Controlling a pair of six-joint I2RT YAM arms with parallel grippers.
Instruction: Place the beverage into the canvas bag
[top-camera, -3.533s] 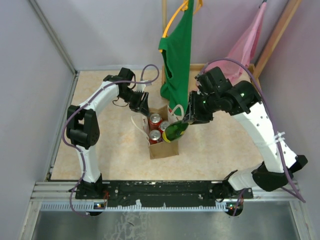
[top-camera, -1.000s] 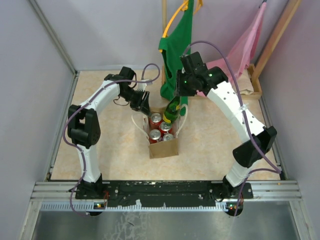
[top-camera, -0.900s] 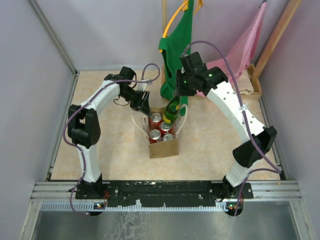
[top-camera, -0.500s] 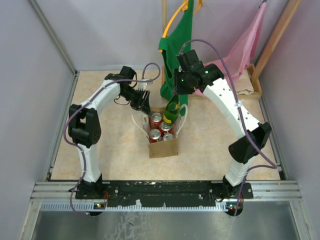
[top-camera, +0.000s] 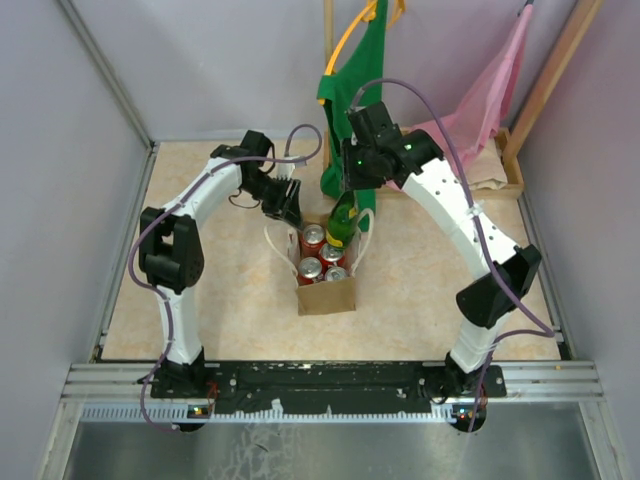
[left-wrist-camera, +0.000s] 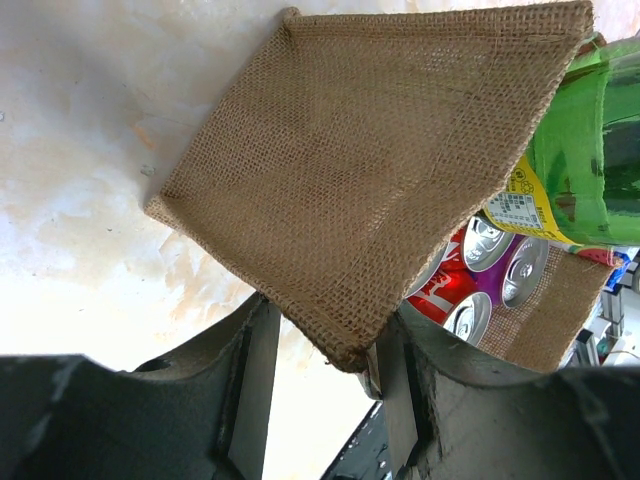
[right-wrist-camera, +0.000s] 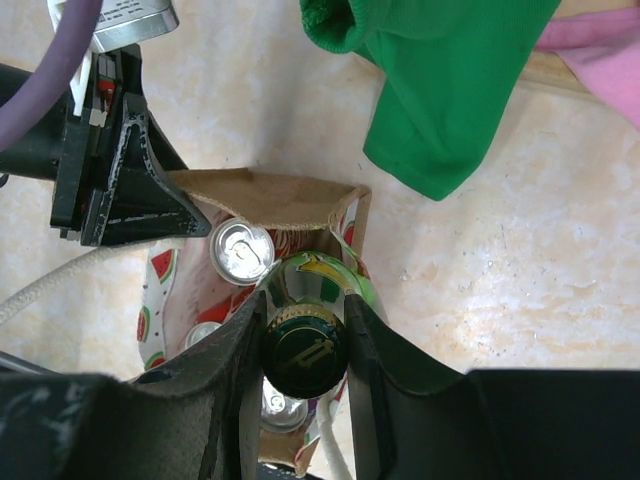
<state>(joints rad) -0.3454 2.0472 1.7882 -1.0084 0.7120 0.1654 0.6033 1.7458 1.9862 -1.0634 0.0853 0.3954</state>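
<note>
Just below the middle of the top view, the canvas bag (top-camera: 327, 297) stands open-mouthed on the table (top-camera: 420, 290), its tan-brown panel facing the lower edge of the frame. Several cans (top-camera: 311, 237) sit upright inside, tops showing. The green bottle (top-camera: 342, 224) stands upright at the bag's upper right corner, its lower part down inside the mouth beside the cans; whether its base rests on the bag's floor cannot be told

From the wrist view, the right gripper (right-wrist-camera: 305, 345) has both fingers (right-wrist-camera: 232, 380) pressed against the bottle's dark cap, pinching it from either side, with the bottle's green shoulder (right-wrist-camera: 312, 268) and a can top (right-wrist-camera: 241, 250) just beyond

At the bag's upper left corner, the left gripper (top-camera: 288, 205) reaches in. Its fingers (left-wrist-camera: 255, 380) stand apart, astride the edge of the brown woven panel (left-wrist-camera: 370, 170); the cloth lies against one finger, with a gap to the other

A green cloth (top-camera: 355, 110) hangs at upper centre, a pink cloth (top-camera: 490, 90) to its right
</note>
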